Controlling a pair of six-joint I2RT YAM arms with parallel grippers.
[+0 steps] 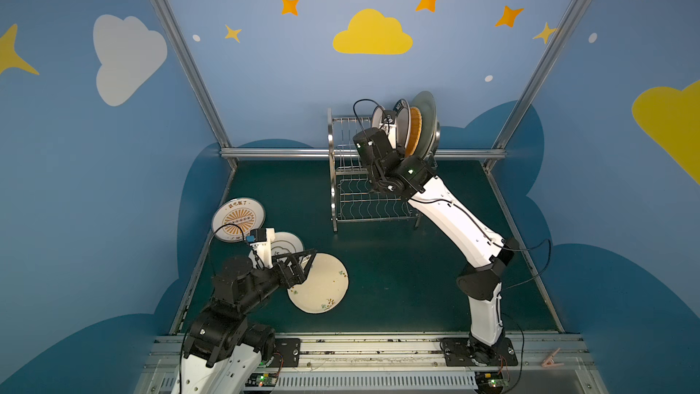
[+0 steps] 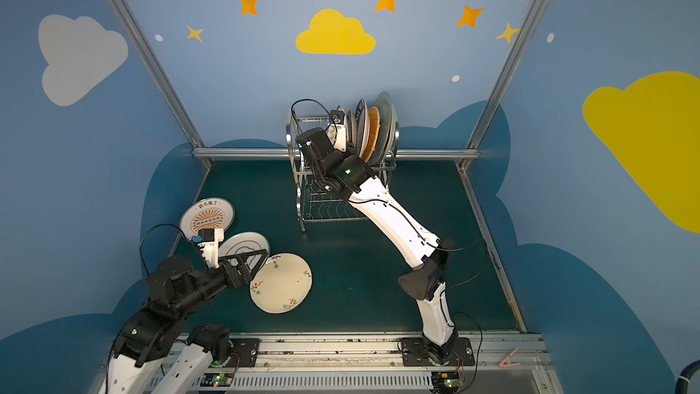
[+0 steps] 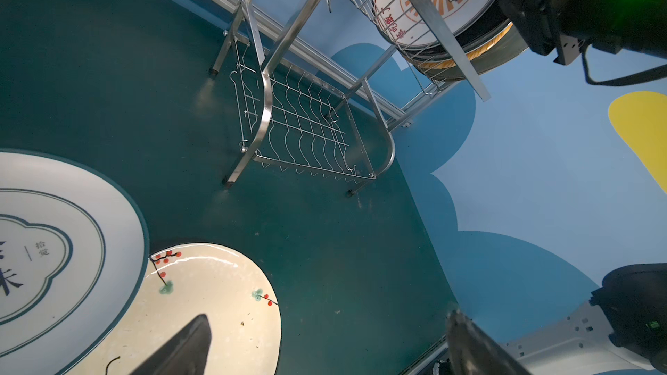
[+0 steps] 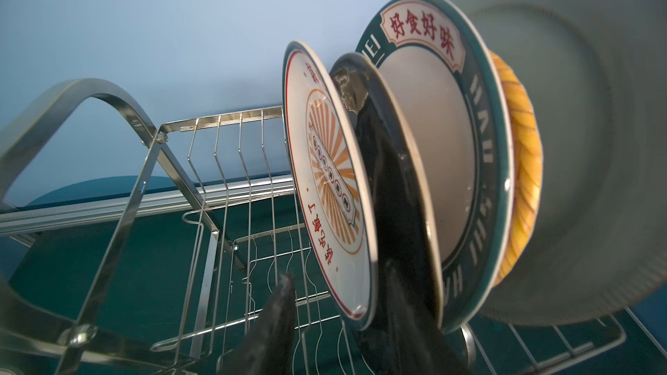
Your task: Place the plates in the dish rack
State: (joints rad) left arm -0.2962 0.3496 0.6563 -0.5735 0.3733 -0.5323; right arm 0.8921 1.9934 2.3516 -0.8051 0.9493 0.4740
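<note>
The dish rack [image 1: 341,168] stands at the back of the green table. In its upper tier stand an orange-sunburst plate [image 4: 325,182], a black plate [image 4: 389,182], a teal-rimmed plate [image 4: 480,138], a yellow woven-look plate [image 4: 523,160] and a pale green plate [image 4: 595,138]. My right gripper [image 4: 337,272] is open and straddles the sunburst plate's lower rim, with a gap at the near finger. On the table lie a second sunburst plate [image 1: 238,219], a cloud-emblem plate [image 1: 289,244] and a cream floral plate [image 1: 322,286]. My left gripper [image 1: 308,261] hangs open over the floral plate's edge, holding nothing.
The right arm [image 1: 454,217] leans across the front of the rack's wavy lower shelf [image 3: 299,128]. An aluminium rail [image 1: 284,153] runs along the table's back edge. A pink clothes peg [image 1: 551,358] lies by the front rail at the right.
</note>
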